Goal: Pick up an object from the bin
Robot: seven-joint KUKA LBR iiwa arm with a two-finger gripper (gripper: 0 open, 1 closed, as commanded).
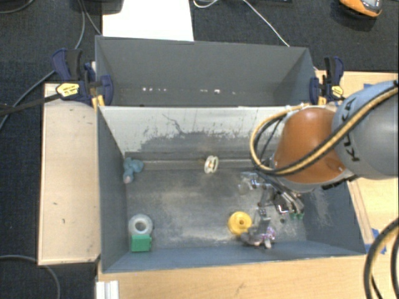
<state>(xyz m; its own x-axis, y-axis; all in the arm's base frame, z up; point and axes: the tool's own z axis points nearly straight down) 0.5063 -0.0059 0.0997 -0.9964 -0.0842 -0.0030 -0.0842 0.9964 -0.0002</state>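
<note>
while the arm reaches in from the right, the gripper hangs low over the front right part of the grey bin, near its front wall. a yellow ring lies just beside it on the left. a small purple thing lies right at its tip, the nearest candidate to pick.

for a clean pick, it would be best to centre on 1 of these 2, come straight down, keep off the front wall, and lift only once the grip is sure.

the orange cover and cables hide the wrist and the floor under them. whether the gripper is open or closed cannot be told, nor whether it touches the purple thing, whose kind is unclear. a green speck shows on its right.

well apart lie a small white thing, a blue-grey lump and a green block with a pale roll on it.
</note>
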